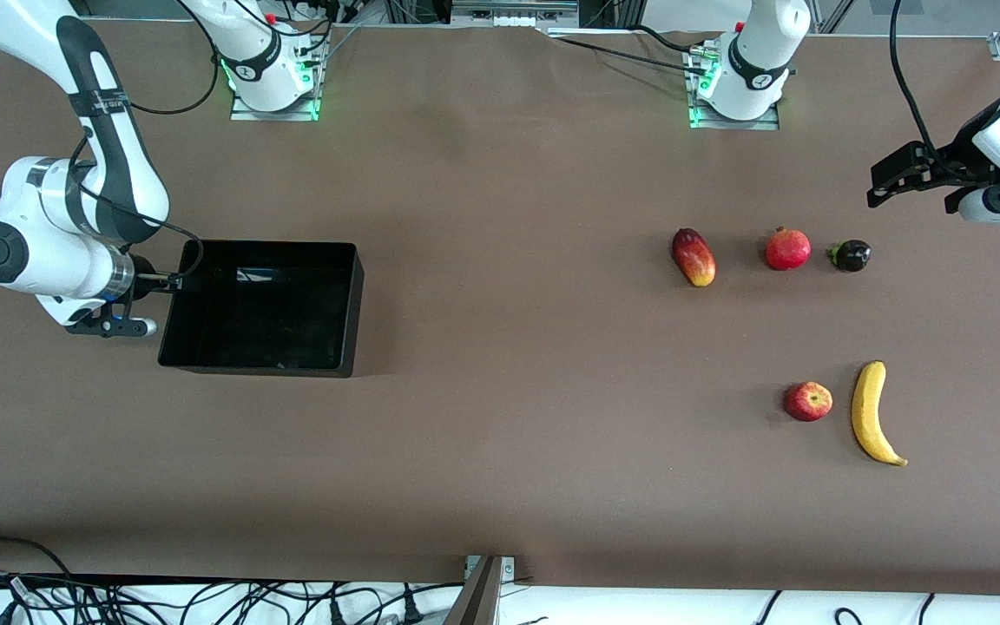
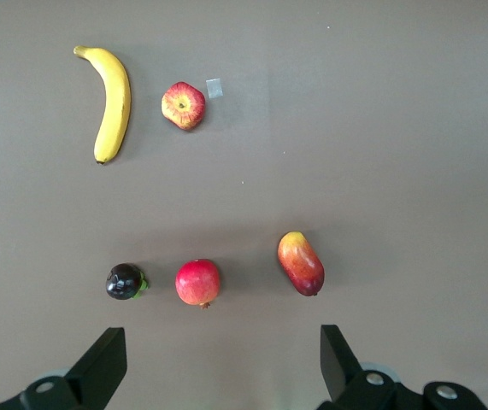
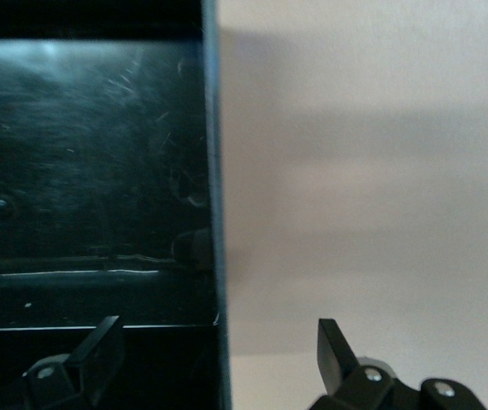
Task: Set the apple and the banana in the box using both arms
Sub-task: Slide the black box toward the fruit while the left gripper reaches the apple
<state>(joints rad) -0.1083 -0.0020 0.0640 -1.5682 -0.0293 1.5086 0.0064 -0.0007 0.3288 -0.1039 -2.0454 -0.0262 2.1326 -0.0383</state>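
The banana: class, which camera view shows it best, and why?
The left wrist view: the banana lies whole and large beside the apple. The front view shows it whole but smaller. The right wrist view shows only the box, no banana.

Five fruits lie on the table — one banana (image 1: pixel 874 415), one apple (image 1: pixel 807 401), one mango (image 1: pixel 694 257), one pomegranate (image 1: pixel 788 249) and one small dark purple fruit (image 1: pixel 851 255). There is one black box (image 1: pixel 205 360) — and two arms, each with one gripper.
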